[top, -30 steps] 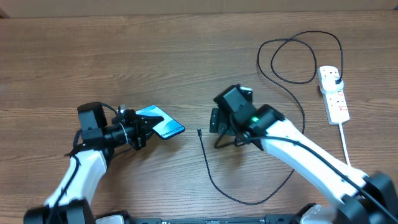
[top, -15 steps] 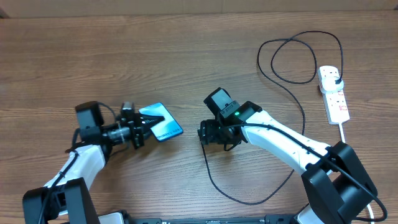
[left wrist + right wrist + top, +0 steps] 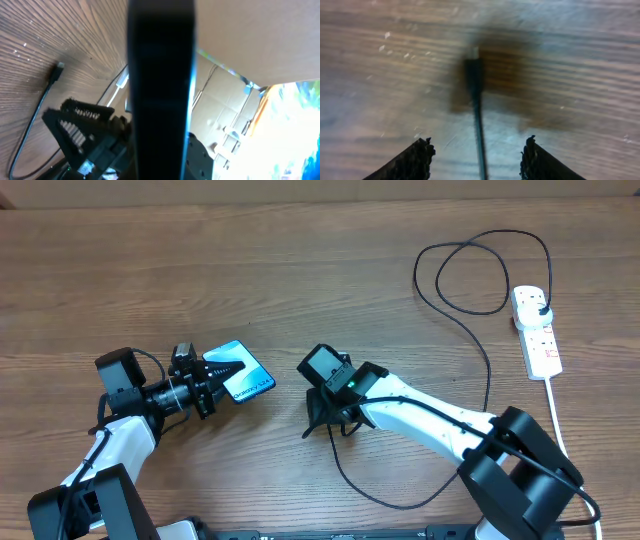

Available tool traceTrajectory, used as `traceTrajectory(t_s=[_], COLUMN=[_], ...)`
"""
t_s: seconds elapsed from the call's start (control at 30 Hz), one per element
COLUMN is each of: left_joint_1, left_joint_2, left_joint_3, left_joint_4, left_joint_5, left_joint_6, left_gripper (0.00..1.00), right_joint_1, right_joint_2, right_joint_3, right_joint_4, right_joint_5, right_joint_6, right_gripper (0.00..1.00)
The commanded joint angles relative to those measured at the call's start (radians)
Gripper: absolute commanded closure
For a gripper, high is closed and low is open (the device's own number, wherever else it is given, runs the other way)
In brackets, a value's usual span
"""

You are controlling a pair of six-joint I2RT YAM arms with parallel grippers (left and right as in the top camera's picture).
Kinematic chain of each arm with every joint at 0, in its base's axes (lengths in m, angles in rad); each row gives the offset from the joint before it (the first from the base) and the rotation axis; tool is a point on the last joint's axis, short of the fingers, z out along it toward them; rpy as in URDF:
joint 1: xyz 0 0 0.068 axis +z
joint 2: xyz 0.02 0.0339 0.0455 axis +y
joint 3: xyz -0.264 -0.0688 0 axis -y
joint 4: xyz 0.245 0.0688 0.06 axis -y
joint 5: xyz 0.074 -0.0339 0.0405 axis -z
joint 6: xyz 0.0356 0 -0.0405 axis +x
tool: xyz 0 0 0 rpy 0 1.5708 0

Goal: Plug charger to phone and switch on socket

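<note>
The phone (image 3: pixel 243 379), blue-white screen up, is held off the table by my left gripper (image 3: pixel 205 375), which is shut on its left end. In the left wrist view the phone's black edge (image 3: pixel 160 85) fills the middle. The charger cable (image 3: pixel 345 472) loops from the white plug (image 3: pixel 541 307) in the white socket strip (image 3: pixel 540 340) at the far right. Its connector tip (image 3: pixel 473 67) lies on the table. My right gripper (image 3: pixel 477 152) is open, low over the cable just behind the tip, one finger on each side. The tip also shows in the left wrist view (image 3: pixel 59 66).
The wooden table (image 3: pixel 300 270) bears the cable's wide loop (image 3: pixel 470 275) at the back right. The strip's thick white cord (image 3: pixel 555 415) runs toward the front right edge. The right arm (image 3: pixel 430 415) lies across the cable's middle stretch.
My right gripper has moved left and down until it sits over the cable tip. My left gripper has drawn the phone a little to the left.
</note>
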Motion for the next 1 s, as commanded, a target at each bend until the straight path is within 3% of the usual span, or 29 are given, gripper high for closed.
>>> traceTrajectory(t_s=[0.0, 0.37, 0.67, 0.77, 0.97], left_joint_1=[0.003, 0.013, 0.049, 0.049, 0.049], left_joint_2=[0.002, 0.002, 0.002, 0.002, 0.002], left_joint_3=[0.01, 0.01, 0.01, 0.01, 0.01], left_joint_4=[0.006, 0.019, 0.021, 0.021, 0.021], left_joint_5=[0.066, 0.055, 0.061, 0.063, 0.064], left_joint_6=[-0.003, -0.1, -0.104, -0.104, -0.104], left_gripper=[0.96, 0.95, 0.94, 0.94, 0.85], right_joint_1=[0.004, 0.014, 0.04, 0.048, 0.045], right_joint_2=[-0.001, 0.052, 0.074, 0.087, 0.123], right_joint_3=[0.008, 0.008, 0.007, 0.006, 0.007], right_joint_4=[0.018, 0.081, 0.068, 0.072, 0.07], right_joint_5=[0.068, 0.063, 0.064, 0.064, 0.058], right_joint_6=[0.034, 0.092, 0.106, 0.112, 0.139], right_gripper=[0.4, 0.44, 0.46, 0.52, 0.76])
